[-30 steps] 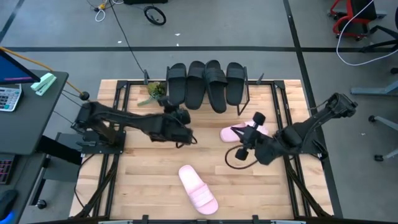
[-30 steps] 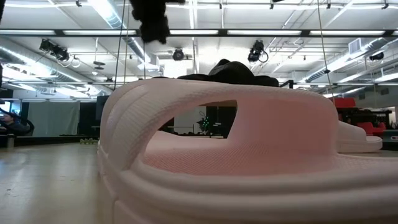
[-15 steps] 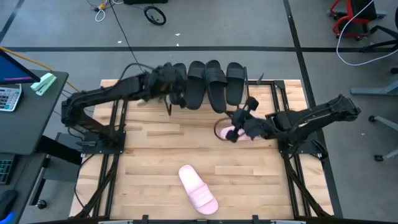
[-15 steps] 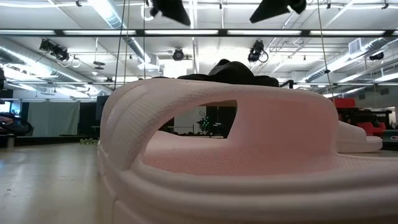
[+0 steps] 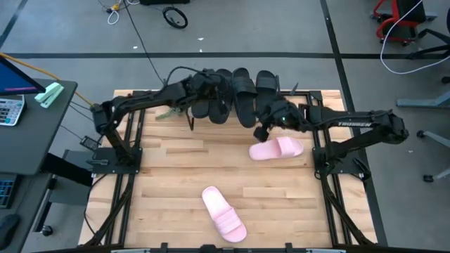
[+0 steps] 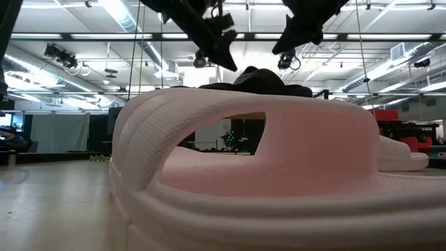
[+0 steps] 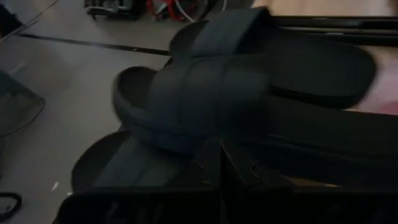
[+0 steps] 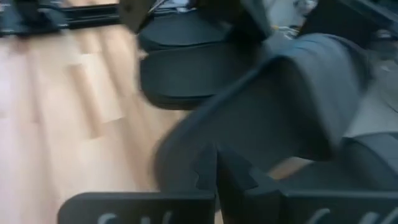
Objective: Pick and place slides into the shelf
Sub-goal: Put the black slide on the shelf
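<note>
Slides first: I see four black slides (image 5: pixel 232 95) in a row on the shelf (image 5: pixel 292 91) at the far edge of the bench (image 5: pixel 176 176), toes and heels pointing front-to-back. Two pink ones are off the shelf. One pink slide (image 5: pixel 276 149) lies on the bench just in front of the shelf, toward the right side; the other pink slide (image 5: pixel 223 211) sits near the front edge, about mid-width, and fills the low view (image 6: pixel 244 174). Left gripper (image 5: pixel 204 84) reaches in from the left edge and hangs over the leftmost black slide (image 7: pixel 205 106) on the shelf; its fingers are clenched together w/ nothing between them. Right gripper (image 5: pixel 271 116) comes in from the right edge and sits at the front ends of the right-hand black slides, above and beside the nearer pink slide but not touching it; fingers also pressed closed, empty. Right wrist view shows a black strap (image 8: pixel 292 99) close ahead of the closed fingers. Small green plant (image 5: pixel 171 105) sits at the shelf's left end.
</note>
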`<action>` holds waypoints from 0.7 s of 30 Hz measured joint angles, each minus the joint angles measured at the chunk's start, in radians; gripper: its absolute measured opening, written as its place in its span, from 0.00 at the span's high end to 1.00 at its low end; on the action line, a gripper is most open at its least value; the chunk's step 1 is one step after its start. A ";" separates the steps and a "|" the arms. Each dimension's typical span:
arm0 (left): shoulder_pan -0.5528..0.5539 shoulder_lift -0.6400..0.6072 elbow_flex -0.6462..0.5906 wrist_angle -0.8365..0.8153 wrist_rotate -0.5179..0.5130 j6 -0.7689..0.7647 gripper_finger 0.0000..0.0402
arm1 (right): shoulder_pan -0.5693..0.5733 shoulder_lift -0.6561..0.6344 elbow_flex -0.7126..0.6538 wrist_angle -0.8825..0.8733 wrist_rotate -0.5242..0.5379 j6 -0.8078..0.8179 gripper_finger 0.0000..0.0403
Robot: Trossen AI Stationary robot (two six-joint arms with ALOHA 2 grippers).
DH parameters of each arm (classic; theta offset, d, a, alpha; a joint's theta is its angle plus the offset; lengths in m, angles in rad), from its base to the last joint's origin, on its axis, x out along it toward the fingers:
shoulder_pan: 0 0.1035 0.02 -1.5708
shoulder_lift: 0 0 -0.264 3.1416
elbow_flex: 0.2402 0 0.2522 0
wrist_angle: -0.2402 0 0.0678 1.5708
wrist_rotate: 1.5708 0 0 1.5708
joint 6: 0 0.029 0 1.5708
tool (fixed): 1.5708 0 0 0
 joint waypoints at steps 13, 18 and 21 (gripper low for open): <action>0.062 0.013 0.000 0.011 0.021 -0.014 1.00 | -0.199 0.055 0.000 0.000 -0.217 -0.005 0.99; 0.058 0.049 0.002 0.058 0.048 -0.019 1.00 | -0.203 0.122 0.000 0.011 -0.264 -0.103 0.99; 0.060 0.071 0.001 0.080 0.045 -0.024 1.00 | -0.210 0.139 0.000 0.041 -0.258 -0.108 1.00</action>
